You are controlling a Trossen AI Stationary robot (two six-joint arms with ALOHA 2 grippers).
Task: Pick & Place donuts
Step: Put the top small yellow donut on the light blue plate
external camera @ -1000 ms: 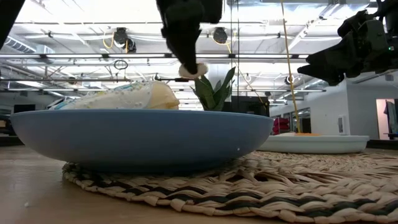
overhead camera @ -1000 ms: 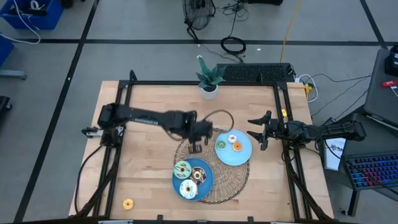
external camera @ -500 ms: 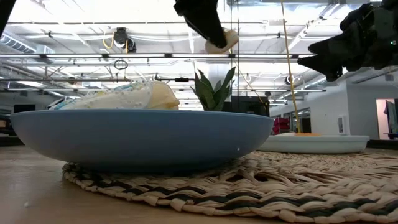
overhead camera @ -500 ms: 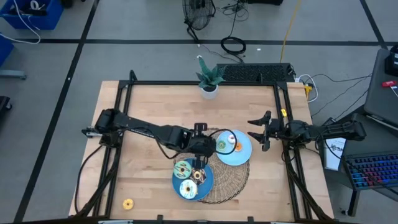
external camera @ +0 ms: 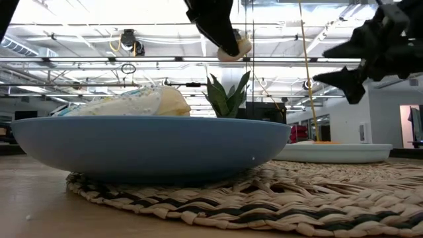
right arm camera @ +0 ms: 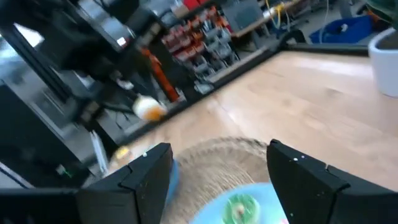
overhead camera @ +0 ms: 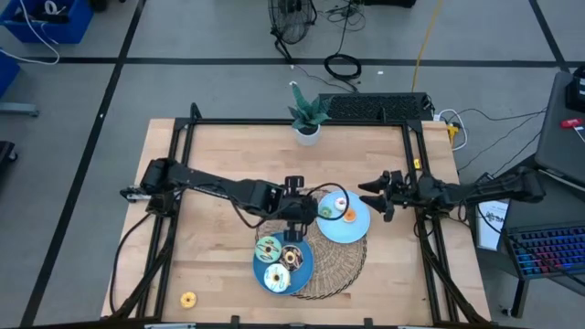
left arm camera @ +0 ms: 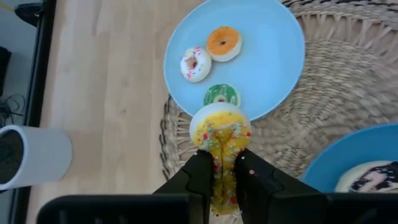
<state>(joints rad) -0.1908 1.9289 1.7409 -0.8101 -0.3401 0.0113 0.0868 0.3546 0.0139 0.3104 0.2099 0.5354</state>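
Observation:
My left gripper hangs over the woven mat, between the two plates, shut on a yellow sprinkled donut; it also shows high in the low view. The light blue plate holds a white, an orange and a green donut. The dark blue plate holds a teal, a brown and a cream donut. Another yellow donut lies on the table near the front left. My right gripper is open and empty beside the light blue plate's right rim. My left gripper pinches the yellow donut between its two fingers, gripping the part of the ring nearest the wrist. The fingers point down from above. The donut is lifted clear, high above the mat, its free end sticking out past the fingertips.
A white pot with a green plant stands at the table's far edge and shows in the left wrist view. A black frame runs around the table. Bare wood lies left of the mat.
My left gripper has carried the yellow donut from the mat's far left rim toward the near edge, over the gap between the plates, and has risen. My right gripper has shifted a little toward the light blue plate and has tipped.

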